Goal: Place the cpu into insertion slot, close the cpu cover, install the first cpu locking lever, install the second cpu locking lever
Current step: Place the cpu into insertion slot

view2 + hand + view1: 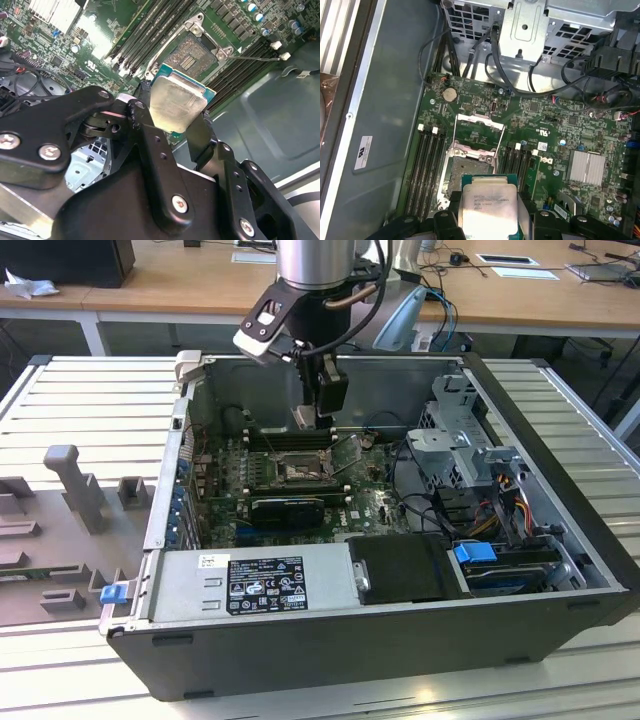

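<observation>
Firmly our gripper (172, 120) pinches the cpu (176, 100); tilted, it could bend pins in the insertion slot (300, 472), at the exterior view's centre.

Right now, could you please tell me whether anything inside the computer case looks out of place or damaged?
Nothing stands out. The gripper grips the cpu by its edges, clear of the insertion slot, whose cpu cover stands open.
</observation>
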`<state>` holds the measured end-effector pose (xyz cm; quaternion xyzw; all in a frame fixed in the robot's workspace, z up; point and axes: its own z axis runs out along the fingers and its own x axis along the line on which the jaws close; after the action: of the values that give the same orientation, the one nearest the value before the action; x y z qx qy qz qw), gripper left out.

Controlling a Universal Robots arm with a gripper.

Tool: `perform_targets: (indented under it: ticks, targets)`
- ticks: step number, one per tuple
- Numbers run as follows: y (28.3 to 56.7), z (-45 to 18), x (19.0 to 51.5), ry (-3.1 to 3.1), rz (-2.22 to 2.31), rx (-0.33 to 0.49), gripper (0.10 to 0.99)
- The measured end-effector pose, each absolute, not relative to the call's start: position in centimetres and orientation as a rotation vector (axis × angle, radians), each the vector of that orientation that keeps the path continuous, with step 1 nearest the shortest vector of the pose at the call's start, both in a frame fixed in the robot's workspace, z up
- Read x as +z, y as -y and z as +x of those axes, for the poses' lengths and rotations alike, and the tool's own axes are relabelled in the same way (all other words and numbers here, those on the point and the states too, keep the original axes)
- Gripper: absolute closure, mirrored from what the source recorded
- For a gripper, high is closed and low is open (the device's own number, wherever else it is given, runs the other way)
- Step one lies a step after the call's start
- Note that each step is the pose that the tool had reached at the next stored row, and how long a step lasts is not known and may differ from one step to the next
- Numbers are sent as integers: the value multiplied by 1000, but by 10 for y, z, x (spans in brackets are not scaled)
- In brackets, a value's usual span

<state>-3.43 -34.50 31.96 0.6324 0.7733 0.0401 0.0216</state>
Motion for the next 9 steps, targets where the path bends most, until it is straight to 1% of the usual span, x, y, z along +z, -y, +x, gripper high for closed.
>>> perform_targets:
  ticks: [9]
  targets:
    - [345, -34, 315, -2396, 1960, 124, 561]
